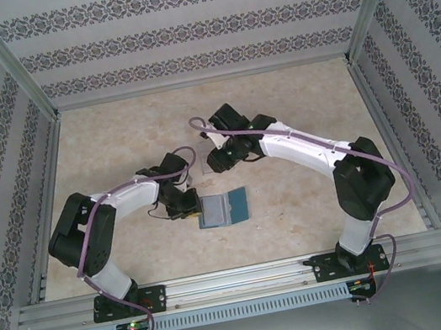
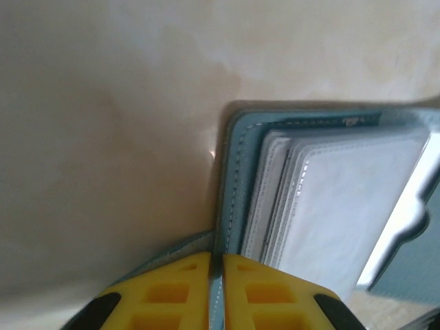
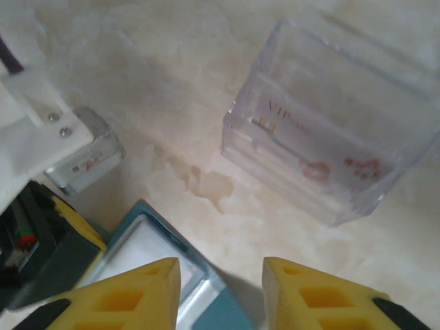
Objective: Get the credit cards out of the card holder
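The card holder (image 1: pixel 225 209) lies open on the pale surface (image 3: pixel 158 75), in front of and between the two arms. The left hand (image 2: pixel 216 260) is clenched on the holder's teal edge, the cover pinched between its yellow fingers (image 2: pixel 172 289), with the clear sleeves fanned out just beside them. The right hand (image 3: pixel 221 275) hangs above a corner of the holder, its fingers apart and grasping nothing. Near it stands a clear box (image 3: pixel 344 89) with pale, red-printed cards (image 3: pixel 309 165) inside.
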### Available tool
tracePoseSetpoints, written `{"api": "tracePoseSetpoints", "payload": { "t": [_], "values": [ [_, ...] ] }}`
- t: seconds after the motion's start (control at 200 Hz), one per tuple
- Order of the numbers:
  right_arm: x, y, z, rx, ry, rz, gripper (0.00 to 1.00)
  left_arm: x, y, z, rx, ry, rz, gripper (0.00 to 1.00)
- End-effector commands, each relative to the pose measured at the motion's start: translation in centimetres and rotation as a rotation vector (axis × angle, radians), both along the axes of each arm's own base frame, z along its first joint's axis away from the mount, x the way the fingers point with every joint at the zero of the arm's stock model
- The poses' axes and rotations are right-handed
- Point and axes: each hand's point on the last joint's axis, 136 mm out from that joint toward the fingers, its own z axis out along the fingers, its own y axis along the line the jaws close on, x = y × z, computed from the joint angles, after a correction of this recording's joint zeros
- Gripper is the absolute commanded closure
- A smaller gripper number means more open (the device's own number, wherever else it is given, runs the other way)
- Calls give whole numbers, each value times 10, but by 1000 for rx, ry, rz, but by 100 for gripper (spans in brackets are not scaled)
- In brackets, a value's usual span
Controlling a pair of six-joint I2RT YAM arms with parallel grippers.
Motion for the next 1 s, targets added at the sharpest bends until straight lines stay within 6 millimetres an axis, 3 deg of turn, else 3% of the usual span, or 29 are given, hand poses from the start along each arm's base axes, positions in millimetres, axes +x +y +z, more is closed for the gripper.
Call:
{"api": "tracePoseSetpoints", "payload": {
  "t": [0.0,0.235,0.34,0.62,0.854,0.994],
  "values": [
    [-13,17,9,180,127,-173,68,-8,-11,8,-55,1,-11,89],
    [-55,43,-24,244,371,-197,77,-4,-10,6,-53,-19,12,91],
    [-68,54,-42,258,470,-220,90,-3,-8,2,-39,-28,20,92],
    [-80,56,-81,248,564,-287,95,-4,-4,-8,-33,-20,37,95],
    [-87,70,-93,262,619,-263,95,-6,-1,-11,-24,-16,37,96],
    [-92,63,-103,223,640,-278,95,-5,-1,-11,-19,-13,33,96]
  ]
}}
